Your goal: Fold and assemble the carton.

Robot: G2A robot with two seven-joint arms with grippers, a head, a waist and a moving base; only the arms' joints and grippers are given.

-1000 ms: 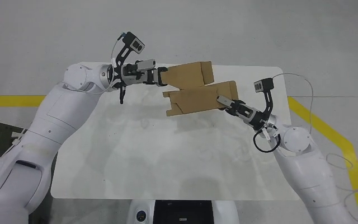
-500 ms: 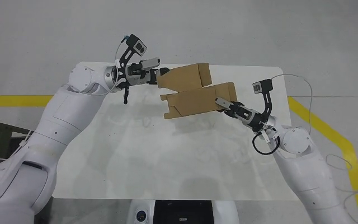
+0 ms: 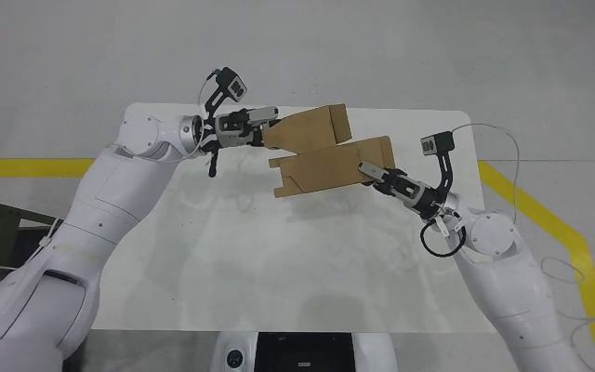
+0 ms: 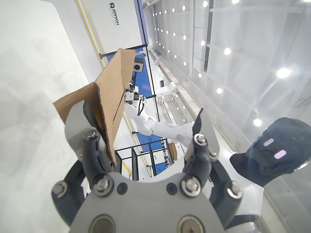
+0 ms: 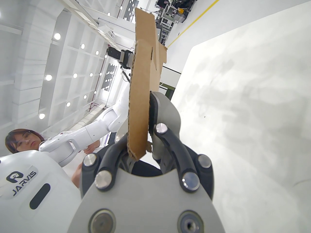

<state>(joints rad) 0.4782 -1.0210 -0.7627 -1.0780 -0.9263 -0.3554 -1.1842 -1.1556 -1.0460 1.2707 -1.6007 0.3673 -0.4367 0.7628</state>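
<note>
The carton [image 3: 325, 158] is a flat brown cardboard blank, partly folded into two offset panels, held in the air over the far half of the white table [image 3: 279, 270]. My right gripper [image 3: 365, 169] is shut on its right end; in the right wrist view the cardboard [image 5: 142, 73] stands edge-on between the fingers [image 5: 167, 115]. My left gripper [image 3: 268, 133] is at the carton's left end. In the left wrist view its jaws stand wide apart, and the cardboard [image 4: 114, 86] leans against one finger [image 4: 77, 122] only.
The table's near half [image 3: 279, 279] is bare white surface with faint grey marks. A yellow floor line [image 3: 37, 167] runs past the table on both sides. Table edges lie close behind the carton.
My left arm has swung its elbow to the right and turned its wrist at the carton's left end. The carton and my right gripper have hardly shifted.
</note>
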